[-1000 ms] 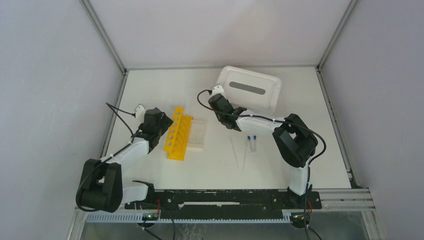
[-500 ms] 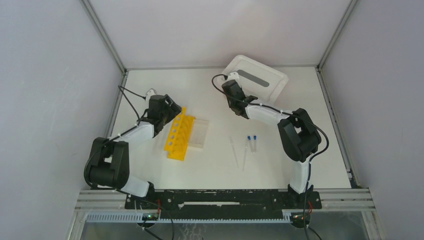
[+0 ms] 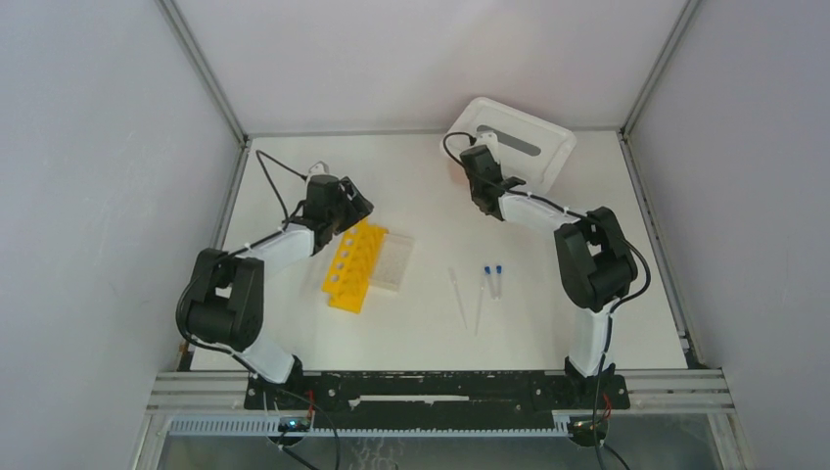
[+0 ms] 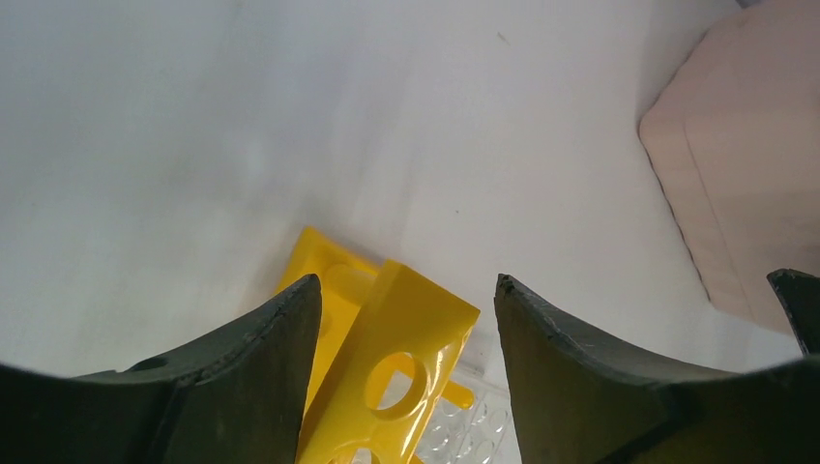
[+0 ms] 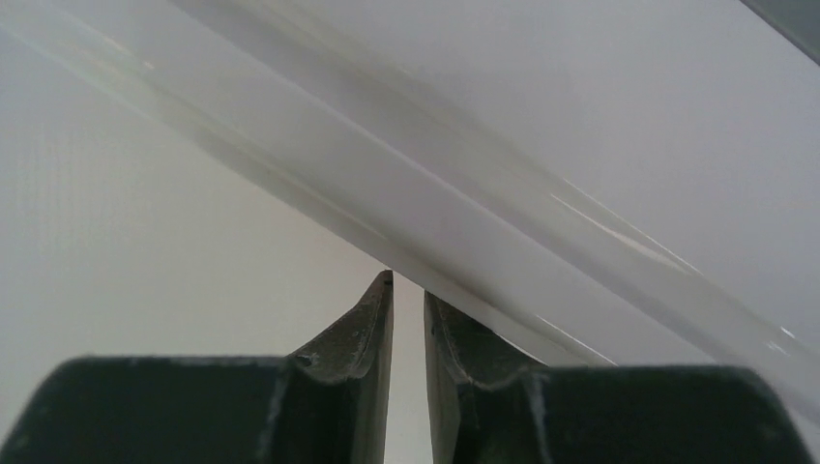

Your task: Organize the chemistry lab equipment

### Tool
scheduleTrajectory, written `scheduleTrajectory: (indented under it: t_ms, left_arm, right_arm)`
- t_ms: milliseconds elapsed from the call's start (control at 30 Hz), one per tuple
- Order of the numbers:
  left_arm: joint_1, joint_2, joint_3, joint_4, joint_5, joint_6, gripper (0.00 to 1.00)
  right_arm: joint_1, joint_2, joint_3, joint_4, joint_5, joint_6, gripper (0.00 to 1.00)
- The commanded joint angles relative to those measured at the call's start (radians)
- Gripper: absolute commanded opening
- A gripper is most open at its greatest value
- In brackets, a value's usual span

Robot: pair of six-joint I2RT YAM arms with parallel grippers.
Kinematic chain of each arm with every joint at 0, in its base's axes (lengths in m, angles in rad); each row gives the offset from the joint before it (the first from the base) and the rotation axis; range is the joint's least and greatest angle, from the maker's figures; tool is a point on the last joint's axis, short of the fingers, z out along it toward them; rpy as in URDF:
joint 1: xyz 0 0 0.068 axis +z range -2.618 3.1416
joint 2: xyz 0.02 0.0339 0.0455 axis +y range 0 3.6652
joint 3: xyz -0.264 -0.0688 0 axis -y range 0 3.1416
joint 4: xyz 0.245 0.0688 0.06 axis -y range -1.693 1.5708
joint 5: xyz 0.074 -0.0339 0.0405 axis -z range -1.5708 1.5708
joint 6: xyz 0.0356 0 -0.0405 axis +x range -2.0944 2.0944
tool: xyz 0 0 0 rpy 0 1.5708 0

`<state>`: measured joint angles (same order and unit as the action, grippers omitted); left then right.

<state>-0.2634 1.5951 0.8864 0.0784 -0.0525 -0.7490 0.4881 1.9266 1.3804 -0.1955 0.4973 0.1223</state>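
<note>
Top cam: yellow rack [image 3: 352, 266] sits on the desk [image 3: 401, 176], touching the clear grid rack [image 3: 393, 262]; blue-capped tubes [image 3: 492, 279] and droppers [image 3: 457, 294] lie off to its right. Left wrist: left jaws wide open, straddling the yellow rack's end. Right wrist: right jaws pinched almost together, right at the white lid's [image 5: 580, 145] rim.

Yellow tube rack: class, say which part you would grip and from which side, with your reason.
I'd take the yellow tube rack by its far end, from above: its thin plates there sit between the left gripper's open fingers, while the clear grid rack crowds its right side.
</note>
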Motion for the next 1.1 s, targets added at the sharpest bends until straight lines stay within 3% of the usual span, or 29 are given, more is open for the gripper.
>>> scheduleTrajectory:
  t_ms: [0, 600, 900, 1067]
  left_arm:
    - [-0.028, 0.017, 0.088, -0.002, 0.029, 0.025, 0.7]
    - [-0.15, 0.142, 0.272, -0.039, 0.032, 0.03, 0.7]
    - [-0.151, 0.136, 0.51, -0.179, -0.006, 0.103, 0.7]
    - [-0.152, 0.014, 0.511, -0.232, -0.161, 0.107, 0.71]
  right_arm:
    - [-0.045, -0.01, 0.037, -0.002, 0.039, 0.04, 0.25]
    - [-0.09, -0.038, 0.035, -0.022, 0.022, 0.067, 0.27]
    - [-0.026, -0.064, 0.061, -0.037, 0.024, 0.034, 0.3]
    - [0.037, -0.112, 0.044, -0.016, 0.0, -0.006, 0.33]
